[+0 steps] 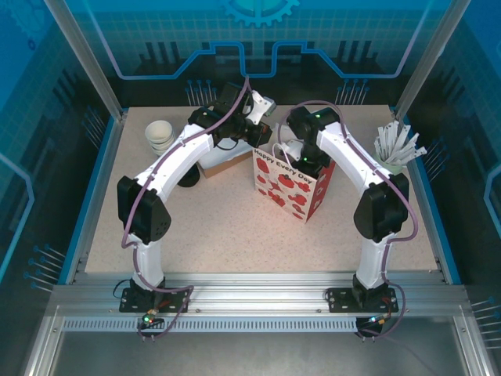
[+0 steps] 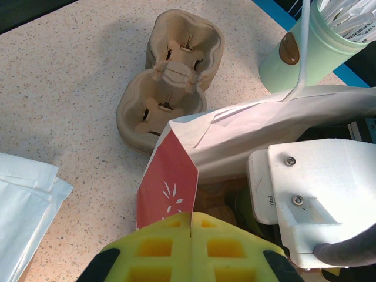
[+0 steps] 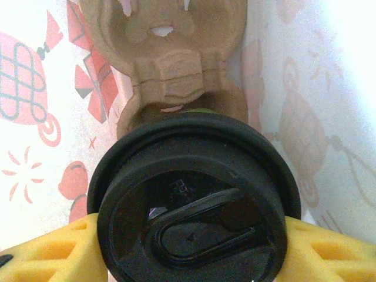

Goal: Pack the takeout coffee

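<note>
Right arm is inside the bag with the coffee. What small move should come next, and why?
Probably lower the right tool straight down a little. It grips the takeout coffee inside the bag, just above the near well of a cardboard carrier. The cup does not look seated yet, so releasing now might tip it.

Robotics lab test cell. A frame of slotted aluminium bars [image 1: 250, 301] boxes in a speckled table [image 1: 211, 235] edged in blue. Translucent blue wall panels [image 1: 156, 39] around it are printed with gear and circuit patterns. Two white robot arms, the left arm [image 1: 168, 160] and the right arm [image 1: 352, 164], are bolted to the near rail, with purple cables [image 1: 129, 227] running along them. Café items sit among the machinery: a stack of white paper cups [image 1: 160, 135], a pale green cup of white sticks [image 1: 395, 153], a red-print bag [image 1: 286, 188], a pulp cup carrier [image 2: 170, 88] and a takeout coffee [image 3: 191, 205].
</note>
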Controlling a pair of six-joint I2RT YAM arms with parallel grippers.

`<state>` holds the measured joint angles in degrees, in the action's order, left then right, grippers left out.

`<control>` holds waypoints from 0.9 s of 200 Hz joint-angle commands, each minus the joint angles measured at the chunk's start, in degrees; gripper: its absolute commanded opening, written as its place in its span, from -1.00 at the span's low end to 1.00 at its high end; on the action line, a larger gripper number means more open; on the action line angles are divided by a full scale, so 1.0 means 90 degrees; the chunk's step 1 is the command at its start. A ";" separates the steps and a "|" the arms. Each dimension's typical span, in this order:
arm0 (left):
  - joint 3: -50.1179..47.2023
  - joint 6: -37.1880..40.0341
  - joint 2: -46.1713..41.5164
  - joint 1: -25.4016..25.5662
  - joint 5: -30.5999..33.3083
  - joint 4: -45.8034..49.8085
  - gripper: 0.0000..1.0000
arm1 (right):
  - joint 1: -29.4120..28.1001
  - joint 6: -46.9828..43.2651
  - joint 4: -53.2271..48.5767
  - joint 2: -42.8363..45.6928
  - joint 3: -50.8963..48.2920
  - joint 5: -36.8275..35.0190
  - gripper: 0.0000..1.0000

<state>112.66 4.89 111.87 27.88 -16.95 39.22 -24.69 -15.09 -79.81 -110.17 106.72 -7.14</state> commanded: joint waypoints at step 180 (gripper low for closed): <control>-0.0135 0.0053 -0.0056 0.0007 -0.0133 0.0147 -1.00 | 0.0177 -0.0061 0.0159 -0.0342 -0.0231 -0.0109 -0.20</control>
<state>112.36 4.86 111.87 27.88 -16.97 38.74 -24.32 -15.09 -78.56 -111.13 106.30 -7.14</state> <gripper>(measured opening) 0.054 0.622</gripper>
